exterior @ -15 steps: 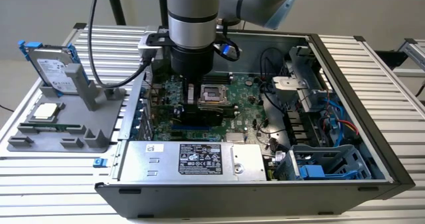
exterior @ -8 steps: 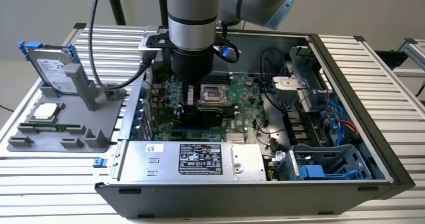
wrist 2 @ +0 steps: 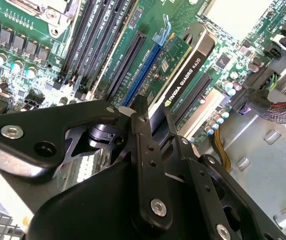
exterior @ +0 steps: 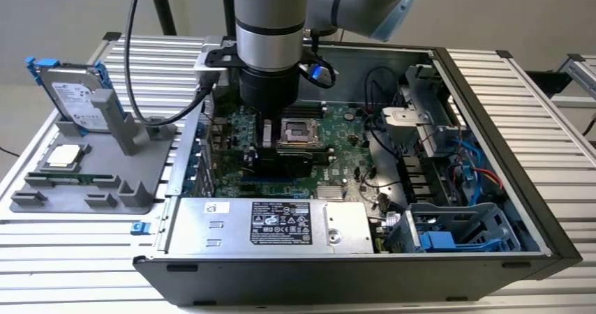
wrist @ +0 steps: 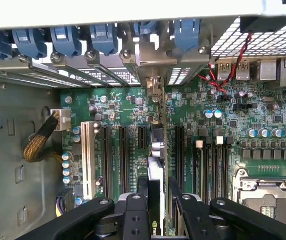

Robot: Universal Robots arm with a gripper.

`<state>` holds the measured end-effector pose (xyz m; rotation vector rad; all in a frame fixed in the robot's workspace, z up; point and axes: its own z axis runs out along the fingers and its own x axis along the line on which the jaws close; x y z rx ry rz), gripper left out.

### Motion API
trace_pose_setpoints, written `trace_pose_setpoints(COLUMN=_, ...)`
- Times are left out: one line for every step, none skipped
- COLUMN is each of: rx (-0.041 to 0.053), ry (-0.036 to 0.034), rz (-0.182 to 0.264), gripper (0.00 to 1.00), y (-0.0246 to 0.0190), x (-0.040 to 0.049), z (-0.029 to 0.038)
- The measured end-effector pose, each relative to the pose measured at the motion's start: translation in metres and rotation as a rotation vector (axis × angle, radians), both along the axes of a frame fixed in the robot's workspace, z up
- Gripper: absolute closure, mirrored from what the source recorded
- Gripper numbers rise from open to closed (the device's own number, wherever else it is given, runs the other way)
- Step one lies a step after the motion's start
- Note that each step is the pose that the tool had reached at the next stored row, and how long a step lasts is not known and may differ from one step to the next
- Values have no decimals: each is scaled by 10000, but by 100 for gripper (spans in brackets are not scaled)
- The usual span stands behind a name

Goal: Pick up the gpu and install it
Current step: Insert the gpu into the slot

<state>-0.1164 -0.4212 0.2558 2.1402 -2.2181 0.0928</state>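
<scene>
You have the gpu (wrist: 156, 175), a thin flat card with a black shroud and silver metal end bracket, standing on edge over the green motherboard (wrist: 223, 125), among the black expansion slots. The black gripper (wrist: 157, 202) pinches its upper edge between both fingers (wrist 2: 141, 145). In the exterior view, the arm reaches into the open black computer case (exterior: 521, 188); the grey parts tray (exterior: 84, 188) lies at nine o'clock from it.

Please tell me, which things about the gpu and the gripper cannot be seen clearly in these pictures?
- Exterior view: the arm covers the gripper and most of the gpu.
- First wrist view: the gripper hides the gpu's near part.
- Second wrist view: whether the gpu sits fully in its slot cannot be told.
</scene>
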Motion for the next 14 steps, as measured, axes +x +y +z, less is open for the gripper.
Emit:
trace_pose_setpoints(rx=0, ry=0, rz=0, gripper=100, y=0, x=0, z=0)
trace_pose_setpoints(rx=0, ry=0, rz=0, gripper=100, y=0, x=0, z=0)
trace_pose_setpoints(rx=0, ry=0, rz=1, gripper=100, y=0, x=0, z=0)
trace_pose_setpoints(rx=-1, ry=1, rz=1, gripper=100, y=0, x=0, z=-4)
trace_pose_setpoints(rx=-5, ry=0, rz=0, gripper=100, y=0, x=-1, z=-10)
trace_pose_setpoints(rx=5, ry=-10, rz=1, gripper=100, y=0, x=0, z=-20)
trace_pose_setpoints(rx=12, ry=-10, rz=0, gripper=100, y=0, x=-1, z=-22)
trace_pose_setpoints(rx=13, ry=-9, rz=0, gripper=100, y=0, x=-1, z=-21)
trace_pose_setpoints(rx=13, ry=-9, rz=0, gripper=100, y=1, x=-1, z=-21)
trace_pose_setpoints(rx=14, ry=-9, rz=0, gripper=100, y=1, x=0, z=-20)
trace_pose_setpoints(rx=26, ry=-19, rz=2, gripper=100, y=3, x=1, z=-23)
trace_pose_setpoints(rx=23, ry=-16, rz=2, gripper=100, y=3, x=1, z=-22)
trace_pose_setpoints(rx=20, ry=-14, rz=2, gripper=100, y=3, x=1, z=-22)
trace_pose_setpoints(rx=17, ry=-11, rz=1, gripper=100, y=3, x=0, z=-21)
